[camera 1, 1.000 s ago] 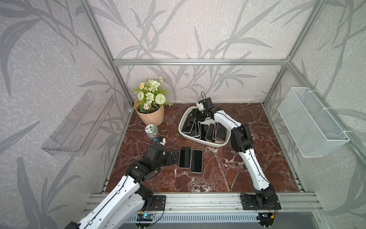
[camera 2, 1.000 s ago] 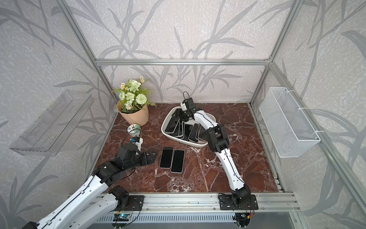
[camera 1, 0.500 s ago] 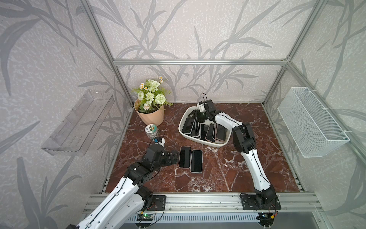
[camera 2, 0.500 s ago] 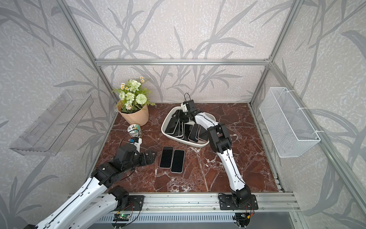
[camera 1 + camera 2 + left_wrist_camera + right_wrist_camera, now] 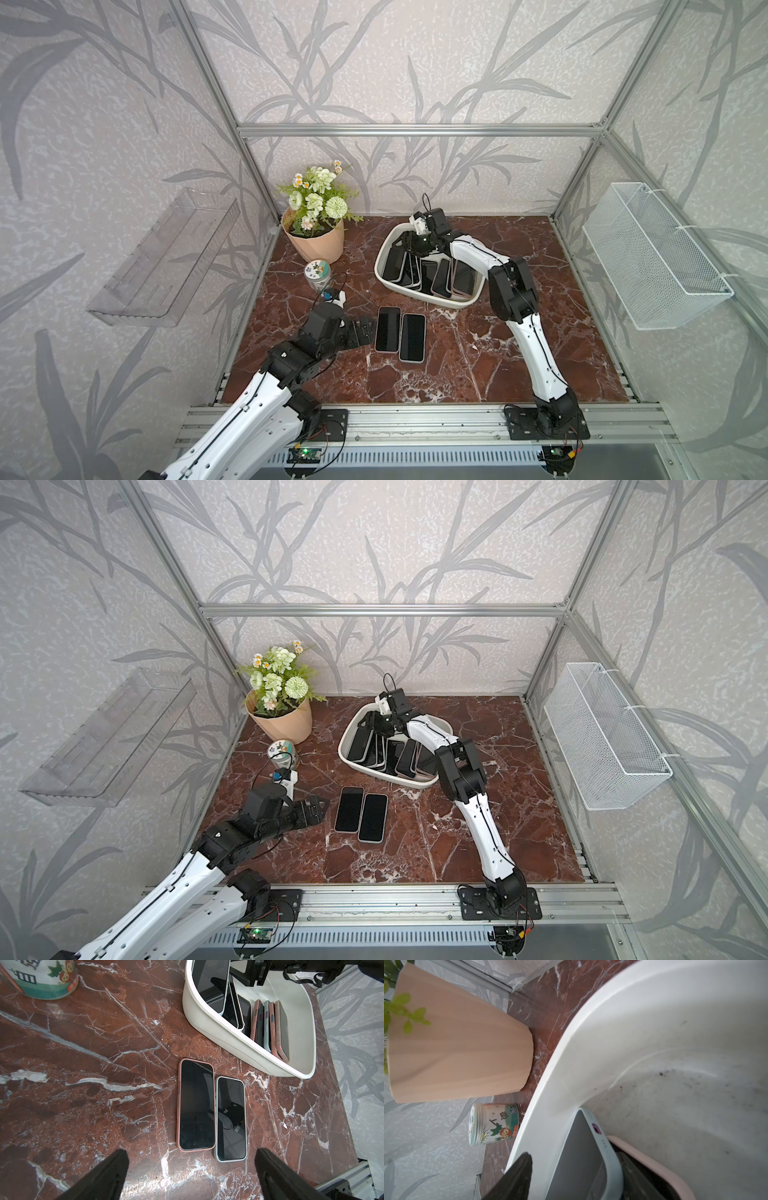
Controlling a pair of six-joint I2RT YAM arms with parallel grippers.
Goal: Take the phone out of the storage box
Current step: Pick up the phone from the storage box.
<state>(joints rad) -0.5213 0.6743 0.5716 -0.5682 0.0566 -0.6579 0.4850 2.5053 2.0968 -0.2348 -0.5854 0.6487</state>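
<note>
Right gripper [image 5: 411, 246], now at the storage box's [image 5: 415, 292] far end, meets a pale-blue phone [image 5: 583, 1157] for lifting, grasp unclear; left gripper [image 5: 362, 331] waits open.

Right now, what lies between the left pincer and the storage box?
Two phones lying side by side: the pink-cased phone and the pale-cased phone. The left wrist view shows them ahead of the open left pincer, short of the storage box.

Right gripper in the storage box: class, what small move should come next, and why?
Probably close the right gripper on the pale-cased phone in the storage box: one finger sits beside its edge, the other is on the opposite side, but no grip is confirmed.
</note>
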